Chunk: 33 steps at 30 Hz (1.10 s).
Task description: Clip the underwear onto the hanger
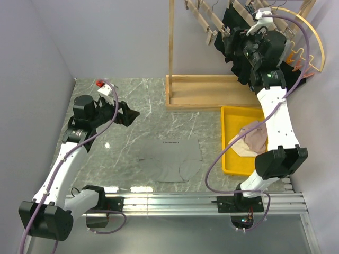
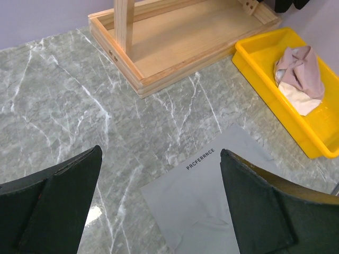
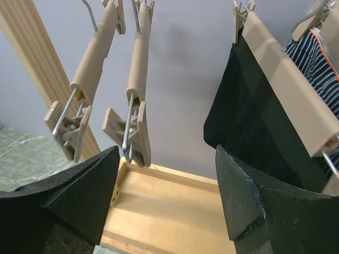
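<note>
Logged underwear (image 1: 175, 161) flat on worktop (image 1: 116, 153): light grey, dark waistband print, near edge cut off in left wrist view. Located hanger (image 3: 139, 58) on rack (image 1: 170, 47): beige plastic, hook top out of frame, end clip just ahead of right claw (image 3: 167, 190), spread and empty. Left claw (image 2: 160, 180) spread wide, apart from underwear.

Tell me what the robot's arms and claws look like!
The left arm and right arm are white tubes with chunky black joints. A thin purple cable loops along each. The left claw and right claw each have two broad black wedge-shaped fingers.
</note>
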Available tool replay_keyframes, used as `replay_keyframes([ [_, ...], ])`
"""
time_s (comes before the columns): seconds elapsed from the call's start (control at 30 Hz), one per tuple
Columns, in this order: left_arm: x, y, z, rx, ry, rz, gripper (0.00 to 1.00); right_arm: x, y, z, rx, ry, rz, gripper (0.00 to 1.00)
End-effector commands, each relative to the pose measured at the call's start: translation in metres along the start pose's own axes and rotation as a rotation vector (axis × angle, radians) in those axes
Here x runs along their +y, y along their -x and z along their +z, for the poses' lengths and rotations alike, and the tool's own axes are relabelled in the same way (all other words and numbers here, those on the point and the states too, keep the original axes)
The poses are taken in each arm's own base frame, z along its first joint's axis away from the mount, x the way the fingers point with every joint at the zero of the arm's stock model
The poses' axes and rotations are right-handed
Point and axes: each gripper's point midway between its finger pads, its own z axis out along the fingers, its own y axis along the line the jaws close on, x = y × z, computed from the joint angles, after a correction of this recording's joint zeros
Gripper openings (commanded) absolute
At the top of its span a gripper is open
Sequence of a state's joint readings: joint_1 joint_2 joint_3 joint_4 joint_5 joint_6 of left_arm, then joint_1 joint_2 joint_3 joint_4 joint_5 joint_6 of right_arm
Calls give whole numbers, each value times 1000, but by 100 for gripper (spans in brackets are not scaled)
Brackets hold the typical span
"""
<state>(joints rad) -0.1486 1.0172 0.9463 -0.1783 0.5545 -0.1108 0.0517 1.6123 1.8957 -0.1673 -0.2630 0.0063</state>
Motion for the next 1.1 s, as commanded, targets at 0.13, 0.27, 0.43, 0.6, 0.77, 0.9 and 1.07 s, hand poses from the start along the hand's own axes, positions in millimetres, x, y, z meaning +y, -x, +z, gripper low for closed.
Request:
replay_keyframes([
  [0.13, 1, 10, -7, -63, 6, -1, 99, 6, 40, 9, -115, 48, -29, 79],
  [0.27, 5, 9, -9, -60, 20, 18, 99, 12, 42, 15, -125, 71, -31, 79],
  [0.43, 6, 10, -11, -68, 32, 26, 99, 14, 34, 26, -111, 76, -79, 75],
  [0.6, 6, 9, -14, -69, 41, 22, 99, 9, 34, 33, -118, 51, -92, 65],
  [0.77, 6, 5, -15, -72, 44, 14, 99, 12, 36, 38, -123, 66, -99, 47],
  [0.9, 7, 5, -16, -72, 51, 18, 99, 16, 45, 35, -142, 67, -93, 17],
  [1.07, 7, 3, -15, -66, 44, 13, 99, 20, 63, 26, -182, 72, -84, 0],
])
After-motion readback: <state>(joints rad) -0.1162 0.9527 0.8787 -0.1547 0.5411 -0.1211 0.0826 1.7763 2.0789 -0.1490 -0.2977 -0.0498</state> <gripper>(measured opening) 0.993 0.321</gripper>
